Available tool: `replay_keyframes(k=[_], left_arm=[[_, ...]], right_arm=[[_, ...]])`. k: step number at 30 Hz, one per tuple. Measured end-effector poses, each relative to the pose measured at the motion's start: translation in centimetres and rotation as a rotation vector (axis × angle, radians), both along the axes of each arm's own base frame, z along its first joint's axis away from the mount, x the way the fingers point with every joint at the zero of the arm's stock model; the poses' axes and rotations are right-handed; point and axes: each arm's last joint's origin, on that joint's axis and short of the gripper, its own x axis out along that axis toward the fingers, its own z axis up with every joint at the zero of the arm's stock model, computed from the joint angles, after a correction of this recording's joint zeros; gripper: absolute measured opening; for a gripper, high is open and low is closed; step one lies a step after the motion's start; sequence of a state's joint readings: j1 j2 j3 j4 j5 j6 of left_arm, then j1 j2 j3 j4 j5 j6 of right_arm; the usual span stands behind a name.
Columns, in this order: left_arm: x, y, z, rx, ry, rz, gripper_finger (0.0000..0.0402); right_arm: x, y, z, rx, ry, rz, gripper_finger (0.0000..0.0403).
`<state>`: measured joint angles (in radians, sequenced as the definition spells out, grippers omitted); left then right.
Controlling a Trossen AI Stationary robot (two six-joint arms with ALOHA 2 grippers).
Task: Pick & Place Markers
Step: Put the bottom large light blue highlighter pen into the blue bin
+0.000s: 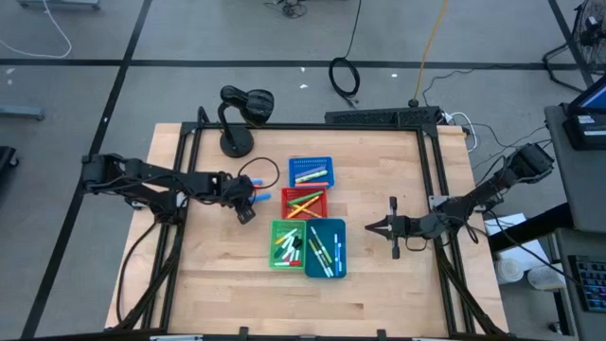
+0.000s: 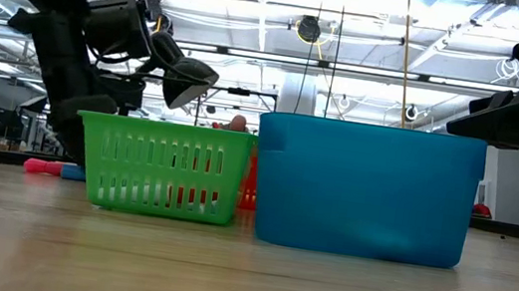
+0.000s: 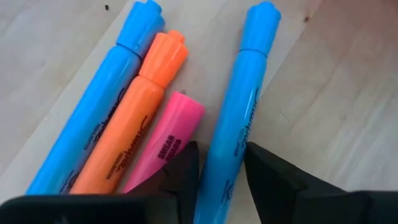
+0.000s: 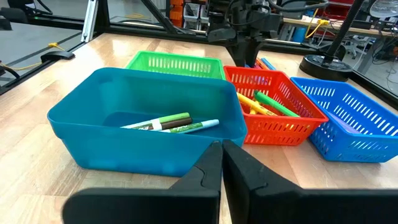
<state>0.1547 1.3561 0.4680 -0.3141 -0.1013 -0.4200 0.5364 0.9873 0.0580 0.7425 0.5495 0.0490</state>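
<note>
Four highlighters lie side by side on the wood, left of the red basket: a blue one, an orange one, a pink one and a second blue one. My left gripper is down over them, shut on the second blue highlighter. More markers lie in the green basket, the teal bin, the red basket and the blue basket. My right gripper hovers shut, right of the teal bin. My left gripper pinches the second blue highlighter by its barrel, away from the cap end, one finger on each side. The fingers lie across the barrel, coming from above. The highlighter runs level with its neighbours; whether it is off the wood I cannot tell.
The four bins stand packed together at mid-table. A black stand with a bent neck sits at the far left of the table, with a cable loop beside it. Bare wood lies toward the near edge and to the right of the teal bin.
</note>
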Motion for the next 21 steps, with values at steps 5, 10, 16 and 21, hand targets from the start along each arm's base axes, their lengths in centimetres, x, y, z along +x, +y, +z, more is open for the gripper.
replay_keyframes(k=[5, 10, 16, 21], left_arm=[[-0.6, -0.1, -0.5, -0.002, 0.018, 0.008, 0.0108], [-0.4, -0.4, -0.5, 0.024, 0.003, -0.022, 0.0073], [0.1, -1.1, -0.6, 0.06, -0.036, -0.062, 0.007], [0.1, -1.6, -0.6, 0.088, -0.036, -0.074, 0.0089]], right_arm=[[0.0, 0.0, 0.0, 0.0, 0.0, 0.0, 0.0], [0.0, 0.0, 0.0, 0.0, 0.0, 0.0, 0.0], [0.0, 0.0, 0.0, 0.0, 0.0, 0.0, 0.0], [0.0, 0.0, 0.0, 0.0, 0.0, 0.0, 0.0]])
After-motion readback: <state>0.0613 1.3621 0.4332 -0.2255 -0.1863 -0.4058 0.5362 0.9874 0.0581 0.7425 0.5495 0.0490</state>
